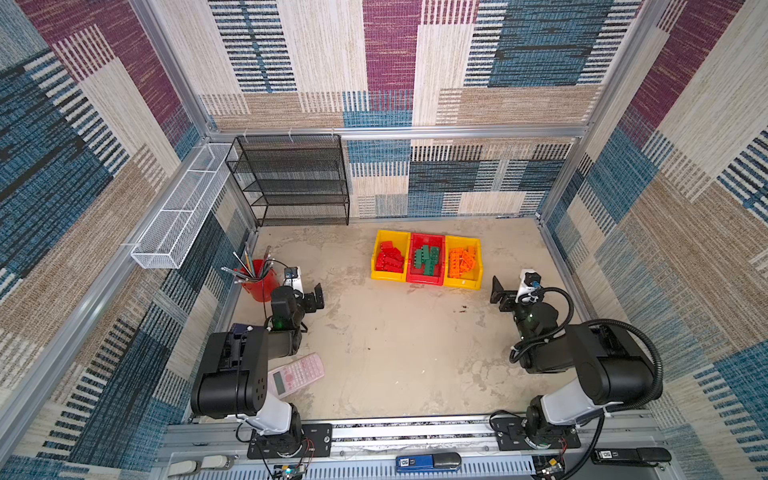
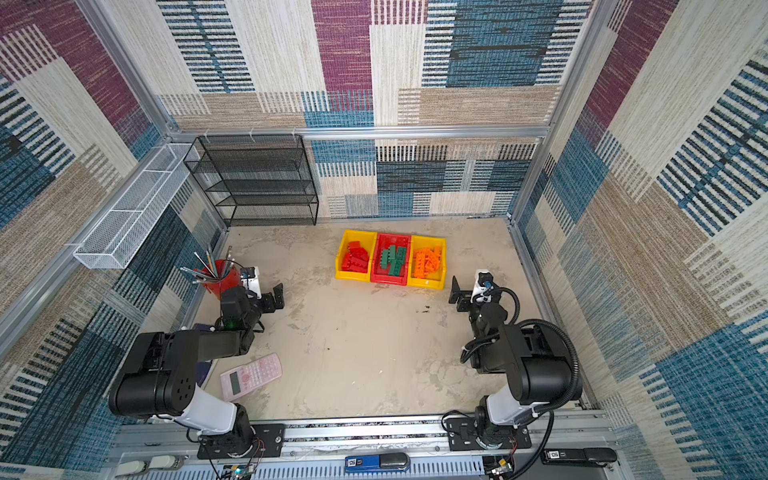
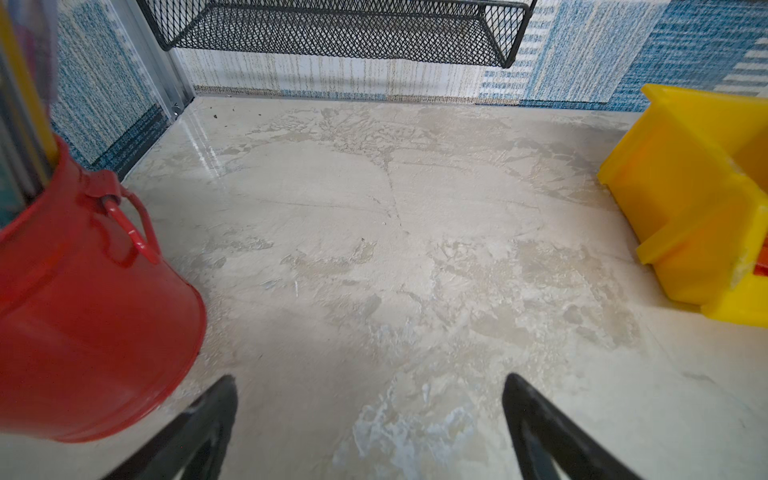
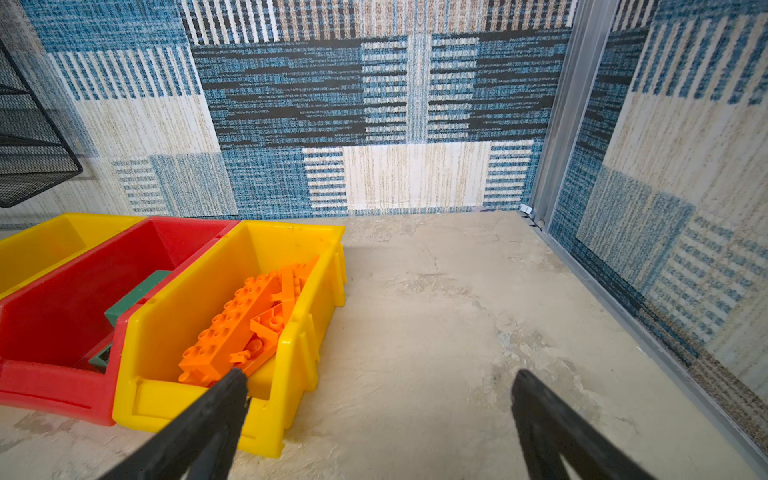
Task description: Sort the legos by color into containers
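Just ahead of the right gripper (image 4: pixel 380 376), off toward one finger, the orange-filled yellow bin (image 4: pixel 291 227) is seen, with the orange legos (image 4: pixel 232 328) piled inside. Beyond it, further from that gripper, the red bin (image 4: pixel 62 311) is loaded with green legos (image 1: pixel 426 259), and the red-filled yellow bin (image 1: pixel 390 233) with red legos (image 1: pixel 388 257). No loose brick is spotted on the table (image 1: pixel 395 353), so sorting is judged done.

The right gripper is spread wide and nothing is held. The left gripper (image 3: pixel 369 382) is likewise spread and empty, with the red pencil cup (image 3: pixel 83 332) close beside one finger and the red-filled yellow bin ahead on the other side.

Risks:
- The orange-filled yellow bin could be shoved or tipped if the right gripper is driven forward or swung inward. One finger is lined up with its front lip in the wrist view, though the real gap cannot be told.
- The loosely stacked orange legos could be spilled into the red bin by such a bump, which would undo the colour split.
- The pencil cup could be knocked over if the left gripper is swung outward.
- The pink calculator (image 1: pixel 295 374), behind the left gripper, could be swept if that arm is folded back low.
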You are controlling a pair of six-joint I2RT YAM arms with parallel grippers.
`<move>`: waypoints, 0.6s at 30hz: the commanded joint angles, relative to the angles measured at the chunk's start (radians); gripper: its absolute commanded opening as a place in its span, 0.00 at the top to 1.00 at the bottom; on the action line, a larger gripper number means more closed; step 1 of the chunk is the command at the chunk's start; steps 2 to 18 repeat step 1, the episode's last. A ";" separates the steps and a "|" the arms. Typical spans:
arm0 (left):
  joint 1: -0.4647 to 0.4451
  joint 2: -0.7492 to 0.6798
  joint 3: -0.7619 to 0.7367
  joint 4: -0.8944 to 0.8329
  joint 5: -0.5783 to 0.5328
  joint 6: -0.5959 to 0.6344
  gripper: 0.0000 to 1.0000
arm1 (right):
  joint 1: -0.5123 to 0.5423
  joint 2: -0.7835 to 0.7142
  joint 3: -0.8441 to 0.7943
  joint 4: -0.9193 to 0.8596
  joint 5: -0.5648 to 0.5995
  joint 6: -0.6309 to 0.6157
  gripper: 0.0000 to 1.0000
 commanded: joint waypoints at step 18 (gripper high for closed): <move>0.000 -0.004 0.001 0.010 0.002 0.024 0.01 | 0.001 -0.002 -0.005 0.040 -0.008 -0.009 0.00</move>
